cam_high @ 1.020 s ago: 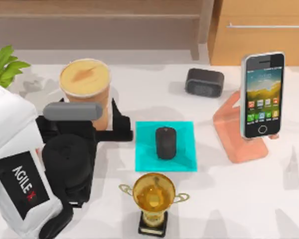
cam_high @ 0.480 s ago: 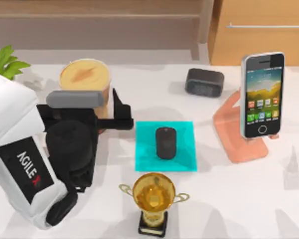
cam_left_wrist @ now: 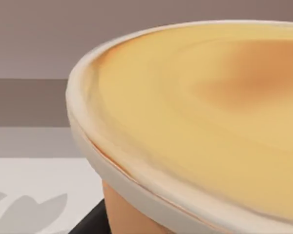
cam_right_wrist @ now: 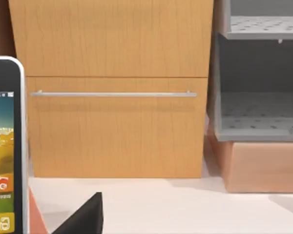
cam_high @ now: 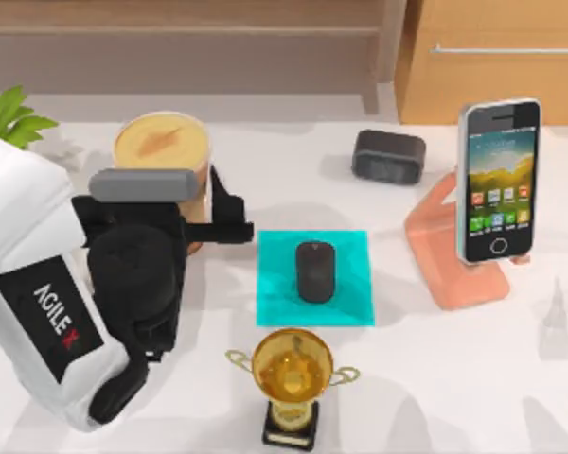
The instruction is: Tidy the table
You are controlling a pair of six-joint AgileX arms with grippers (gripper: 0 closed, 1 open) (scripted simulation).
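Left tool [cam_high: 211, 210] at cup [cam_high: 161, 147], white table [cam_high: 454, 378], wooden cabinet [cam_high: 497, 61].

White table [cam_high: 473, 378], plain smooth top, flat, spans the frame from just below the upper edge down to the bottom, left to right. Faint grey shadows across it. A bare stretch lies at lower right of the frame.
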